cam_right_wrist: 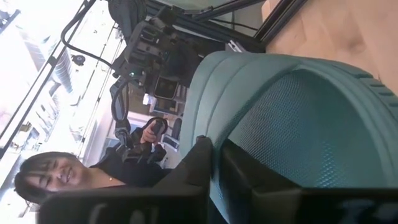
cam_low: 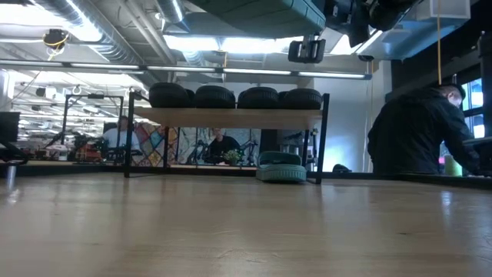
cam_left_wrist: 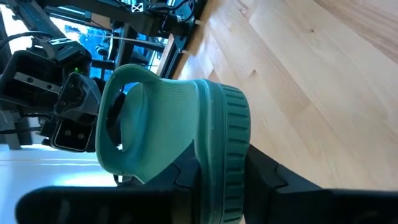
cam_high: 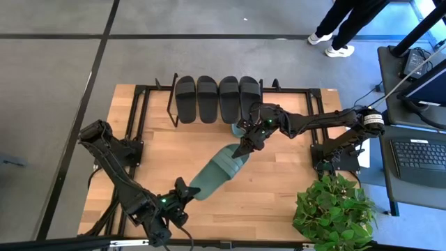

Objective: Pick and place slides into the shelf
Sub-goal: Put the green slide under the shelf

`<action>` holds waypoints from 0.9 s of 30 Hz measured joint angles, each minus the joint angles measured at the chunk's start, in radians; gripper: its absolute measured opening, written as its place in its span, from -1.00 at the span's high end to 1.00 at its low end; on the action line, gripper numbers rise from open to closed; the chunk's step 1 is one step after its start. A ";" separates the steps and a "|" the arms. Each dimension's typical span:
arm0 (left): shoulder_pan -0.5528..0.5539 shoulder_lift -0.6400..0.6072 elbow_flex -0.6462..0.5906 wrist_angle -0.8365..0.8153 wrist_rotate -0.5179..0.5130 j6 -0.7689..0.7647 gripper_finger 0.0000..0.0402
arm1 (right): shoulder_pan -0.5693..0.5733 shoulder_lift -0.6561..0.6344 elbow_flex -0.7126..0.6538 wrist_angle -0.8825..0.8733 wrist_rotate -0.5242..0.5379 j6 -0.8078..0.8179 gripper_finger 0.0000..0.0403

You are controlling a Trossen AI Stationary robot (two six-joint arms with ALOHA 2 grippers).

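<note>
A: High view: green slide (cam_high: 217,172) is held aloft in front of the shelf (cam_high: 286,97), carried at both ends. Left gripper (cam_high: 182,192) is closed on the heel, right gripper (cam_high: 245,148) pinched on the strap edge.

B: Four black slides (cam_high: 218,97) noted on the shelf top (second green slide (cam_low: 280,166) beneath). Handover is best finished before either grip is loosened.

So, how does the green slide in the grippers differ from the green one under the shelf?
The lifted slide hangs above the table, while the lower slide lies flat on it beneath the shelf. The lifted slide is held at its ends by the left gripper and the right gripper; nothing touches the lower slide. Both are the same sage green, with a wide strap.
</note>
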 joint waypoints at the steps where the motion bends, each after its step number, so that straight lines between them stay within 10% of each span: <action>1: 0.000 0.000 0.000 0.000 0.000 -0.001 0.67 | 0.000 0.000 0.000 0.000 0.000 0.001 0.79; 19: 0.000 -0.004 0.000 -0.015 0.019 -0.209 0.68 | 0.007 -0.014 -0.001 0.087 -0.019 -0.107 -0.29; 27: 0.015 -0.007 -0.001 -0.107 0.019 -0.272 0.68 | -0.038 -0.183 0.004 0.000 0.030 -0.282 -0.43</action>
